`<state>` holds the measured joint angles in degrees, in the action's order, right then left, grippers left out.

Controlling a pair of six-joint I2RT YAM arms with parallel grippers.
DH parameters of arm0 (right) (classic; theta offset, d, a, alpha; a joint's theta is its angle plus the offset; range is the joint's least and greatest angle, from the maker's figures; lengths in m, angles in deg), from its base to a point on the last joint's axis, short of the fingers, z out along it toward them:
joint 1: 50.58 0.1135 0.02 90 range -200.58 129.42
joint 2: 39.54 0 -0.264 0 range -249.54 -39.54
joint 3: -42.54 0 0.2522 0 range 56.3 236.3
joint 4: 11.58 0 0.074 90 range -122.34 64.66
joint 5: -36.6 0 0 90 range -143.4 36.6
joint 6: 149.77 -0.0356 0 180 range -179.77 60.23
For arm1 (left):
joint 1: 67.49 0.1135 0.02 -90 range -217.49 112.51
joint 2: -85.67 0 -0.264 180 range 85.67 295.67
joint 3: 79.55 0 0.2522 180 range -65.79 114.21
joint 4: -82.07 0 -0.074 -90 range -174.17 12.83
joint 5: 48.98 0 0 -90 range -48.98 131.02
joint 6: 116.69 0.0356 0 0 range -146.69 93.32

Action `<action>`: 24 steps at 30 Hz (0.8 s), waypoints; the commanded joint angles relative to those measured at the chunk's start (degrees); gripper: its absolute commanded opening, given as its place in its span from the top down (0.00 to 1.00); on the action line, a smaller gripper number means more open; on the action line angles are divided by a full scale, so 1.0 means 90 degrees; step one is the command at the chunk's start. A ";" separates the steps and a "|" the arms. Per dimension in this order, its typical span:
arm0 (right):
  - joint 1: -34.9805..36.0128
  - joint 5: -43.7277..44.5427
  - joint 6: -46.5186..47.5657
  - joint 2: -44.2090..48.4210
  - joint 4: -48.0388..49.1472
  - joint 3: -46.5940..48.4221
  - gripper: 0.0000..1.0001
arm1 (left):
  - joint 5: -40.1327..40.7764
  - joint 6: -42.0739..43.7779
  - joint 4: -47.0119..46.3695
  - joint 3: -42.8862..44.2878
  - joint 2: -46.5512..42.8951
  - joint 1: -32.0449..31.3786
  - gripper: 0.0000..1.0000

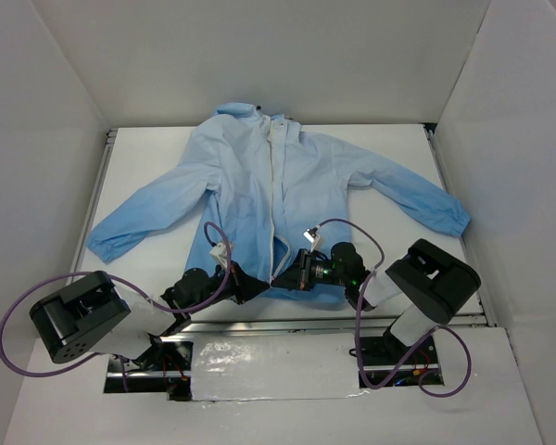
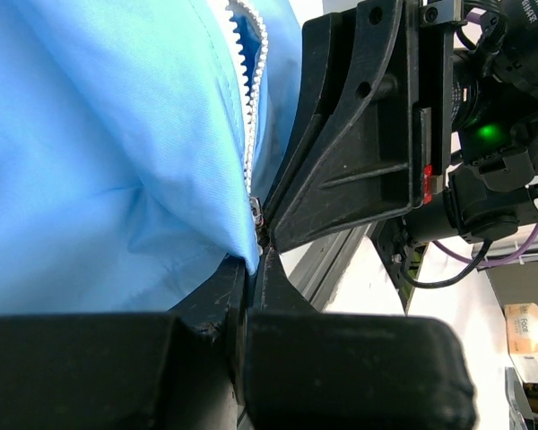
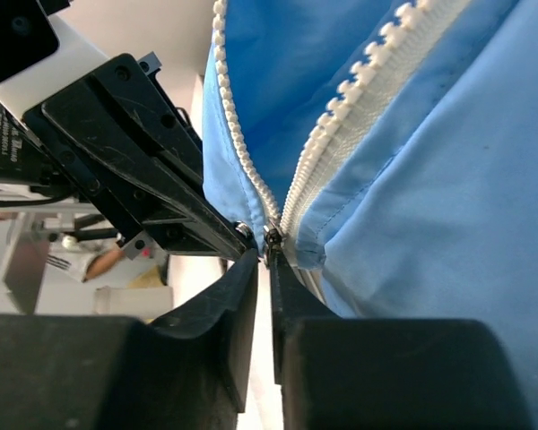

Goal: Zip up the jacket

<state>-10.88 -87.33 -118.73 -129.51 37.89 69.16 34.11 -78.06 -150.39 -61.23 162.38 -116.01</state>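
— White walls (image 1: 259,56) box in a white table (image 1: 148,153). Where does the jacket lie?

— The jacket (image 1: 241,185) is spread flat across the middle, with the collar at the far side, the hem at the near edge, and one sleeve out to the left and one to the right.

— And the zipper?

— The zipper (image 1: 279,185) runs down the front centre. Its two rows of whitish teeth stand apart and meet only at the hem.

— What are the arms doing?

— Both reach to that near end. The left gripper (image 2: 254,260) is clenched on the hem fabric just left of the zipper's lower end. The right gripper (image 3: 267,255) is slightly open where the rows meet, at a small metal piece (image 3: 271,236). Whether that is the slider, I cannot tell.

— Do the two touch?

— Their fingertips sit just beside each other. I cannot tell if they make contact.
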 commanded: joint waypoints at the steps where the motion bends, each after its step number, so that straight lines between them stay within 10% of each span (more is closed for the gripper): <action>1: 0.0003 -0.0214 -0.0303 -0.0188 0.0826 0.0202 0.81 | -0.0071 0.0034 -0.0553 0.0011 0.0051 -0.0020 1.00; 24: 0.0012 -0.0136 -0.0374 -0.0589 0.0965 0.0348 0.78 | -0.0120 0.0083 -0.0505 0.0001 -0.0066 -0.0020 1.00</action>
<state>-11.01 -88.82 -123.65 -134.89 45.40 69.88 34.24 -77.95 -150.34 -61.32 162.42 -115.98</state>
